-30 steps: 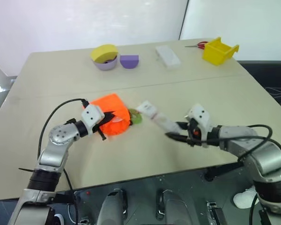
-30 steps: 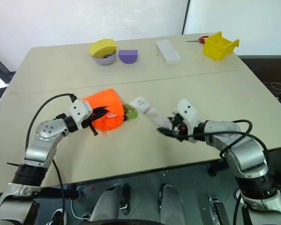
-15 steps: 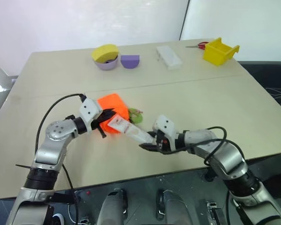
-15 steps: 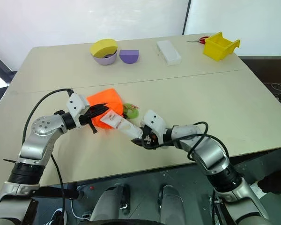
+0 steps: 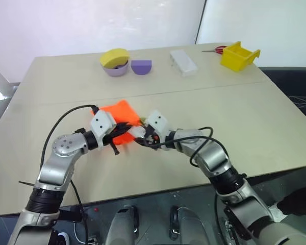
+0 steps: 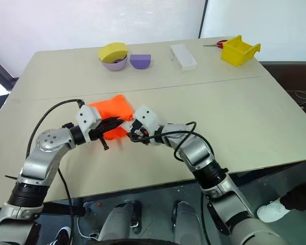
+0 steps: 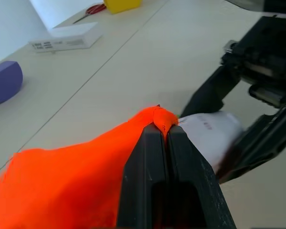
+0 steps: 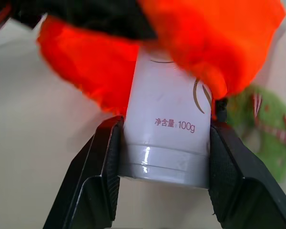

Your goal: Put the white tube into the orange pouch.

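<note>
white tube's [image 8: 168, 138] far end — inside orange pouch [image 8: 109, 57]

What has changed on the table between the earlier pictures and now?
The right gripper, holding the white tube, carried it leftward to the orange pouch; the tube's far end now sits in the pouch's mouth. The left gripper stays shut on the pouch's edge. The things at the back did not move.

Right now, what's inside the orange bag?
The front end of the white tube is poking into the orange bag's mouth. The right hand grips its cap end, which sticks out. The left hand pinches the bag's edge. The fabric hides anything deeper inside.
</note>
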Motion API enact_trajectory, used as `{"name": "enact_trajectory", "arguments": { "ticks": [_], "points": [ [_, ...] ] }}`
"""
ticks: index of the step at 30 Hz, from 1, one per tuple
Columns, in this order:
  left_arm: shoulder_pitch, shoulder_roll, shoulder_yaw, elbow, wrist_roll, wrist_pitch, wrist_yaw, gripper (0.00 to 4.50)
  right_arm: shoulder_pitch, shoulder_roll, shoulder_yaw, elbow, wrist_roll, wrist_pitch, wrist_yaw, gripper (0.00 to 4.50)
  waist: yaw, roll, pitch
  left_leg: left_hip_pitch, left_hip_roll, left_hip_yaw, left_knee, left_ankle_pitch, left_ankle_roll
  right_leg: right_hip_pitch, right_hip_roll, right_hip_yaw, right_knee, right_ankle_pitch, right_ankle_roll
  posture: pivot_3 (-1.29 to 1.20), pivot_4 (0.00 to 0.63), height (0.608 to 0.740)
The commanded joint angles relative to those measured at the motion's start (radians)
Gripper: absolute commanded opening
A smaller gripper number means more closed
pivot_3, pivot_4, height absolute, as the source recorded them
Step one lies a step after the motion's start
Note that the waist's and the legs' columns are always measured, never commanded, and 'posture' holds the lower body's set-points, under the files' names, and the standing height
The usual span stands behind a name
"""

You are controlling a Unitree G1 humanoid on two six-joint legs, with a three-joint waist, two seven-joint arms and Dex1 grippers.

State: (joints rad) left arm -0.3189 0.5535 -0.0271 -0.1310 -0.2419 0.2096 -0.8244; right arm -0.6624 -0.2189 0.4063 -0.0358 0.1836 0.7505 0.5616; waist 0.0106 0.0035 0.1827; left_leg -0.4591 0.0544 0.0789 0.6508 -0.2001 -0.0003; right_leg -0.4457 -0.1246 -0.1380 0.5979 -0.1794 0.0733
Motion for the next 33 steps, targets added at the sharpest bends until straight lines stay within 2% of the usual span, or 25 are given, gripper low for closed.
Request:
{"name": "enact_trajectory", "arguments": {
  "ticks": [1, 6, 10, 13, 20, 24, 26, 30, 33],
  "points": [
    [0.006, 0.001, -0.002, -0.052, -0.011, 0.006, 0.001, 0.0, -0.036, 0.026, 0.003, 0.016, -0.034, -0.037, -0.011, 1.82, 0.0, 0.0, 0.0, 0.0, 0.0, 0.0, 0.0, 0.0, 0.0, 0.0, 0.0, 0.0, 0.0, 0.0, 0.0, 0.0, 0.15, 0.74],
    [0.015, -0.007, -0.006, -0.062, -0.004, 0.015, 0.009, 0.0, -0.075, 0.053, 0.048, 0.076, -0.107, -0.048, -0.033, 1.82, -0.003, 0.0, 0.0, 0.0, 0.0, 0.001, 0.0, 0.0, 0.0, 0.0, 0.0, 0.0, 0.0, 0.0, 0.001, 0.0, 0.15, 0.74],
    [0.029, -0.005, -0.006, -0.06, -0.001, 0.016, 0.006, 0.0, -0.118, 0.14, 0.056, 0.167, -0.153, -0.014, -0.103, 1.82, -0.012, 0.0, 0.0, 0.0, 0.002, 0.001, 0.0, 0.0, -0.001, 0.0, 0.002, 0.0, 0.0, 0.0, 0.001, 0.0, 0.15, 0.74],
    [0.035, -0.011, -0.009, -0.064, -0.001, 0.012, 0.009, 0.0, -0.122, 0.202, 0.037, 0.177, -0.133, 0.011, -0.104, 1.82, -0.021, 0.0, 0.0, 0.001, 0.007, 0.001, 0.0, 0.001, -0.002, 0.0, 0.006, 0.0, 0.0, 0.001, -0.002, 0.0, 0.15, 0.74],
    [0.051, -0.01, -0.012, -0.064, 0.005, -0.001, 0.013, 0.0, -0.126, 0.222, 0.045, 0.252, -0.182, -0.004, -0.133, 1.82, -0.024, 0.0, 0.0, 0.001, 0.009, 0.001, -0.001, 0.001, -0.002, -0.001, 0.008, 0.0, 0.0, 0.001, -0.003, 0.0, 0.15, 0.74],
    [0.058, -0.006, -0.013, -0.062, 0.01, -0.01, 0.014, 0.0, -0.124, 0.246, 0.003, 0.251, -0.145, 0.014, -0.11, 1.82, -0.025, 0.0, 0.0, 0.001, 0.01, 0.002, -0.001, 0.0, -0.005, -0.001, 0.008, 0.0, 0.0, 0.002, -0.004, 0.0, 0.15, 0.74],
    [0.061, -0.008, -0.012, -0.057, 0.01, -0.008, 0.016, 0.0, -0.127, 0.251, -0.007, 0.252, -0.152, -0.001, -0.119, 2.87, -0.025, 0.0, 0.0, 0.001, 0.01, 0.002, -0.001, 0.0, -0.005, -0.001, 0.008, 0.0, 0.0, 0.002, -0.005, 0.0, 0.15, 0.74],
    [0.07, -0.008, -0.007, -0.04, 0.014, -0.019, 0.02, 0.0, -0.119, 0.247, -0.012, 0.227, -0.14, 0.01, -0.091, 4.48, -0.024, 0.0, 0.0, 0.0, 0.01, 0.002, -0.001, 0.0, -0.005, -0.003, 0.008, 0.0, 0.0, 0.003, -0.005, 0.0, 0.15, 0.74],
    [0.09, -0.008, 0.01, -0.015, 0.018, -0.035, 0.035, 0.0, -0.086, 0.209, 0.005, 0.139, -0.124, 0.024, -0.037, 4.48, -0.022, 0.0, 0.0, 0.0, 0.01, 0.003, -0.001, 0.0, -0.005, -0.004, 0.008, 0.0, 0.0, 0.003, -0.005, 0.0, 0.15, 0.74]
  ]
}}
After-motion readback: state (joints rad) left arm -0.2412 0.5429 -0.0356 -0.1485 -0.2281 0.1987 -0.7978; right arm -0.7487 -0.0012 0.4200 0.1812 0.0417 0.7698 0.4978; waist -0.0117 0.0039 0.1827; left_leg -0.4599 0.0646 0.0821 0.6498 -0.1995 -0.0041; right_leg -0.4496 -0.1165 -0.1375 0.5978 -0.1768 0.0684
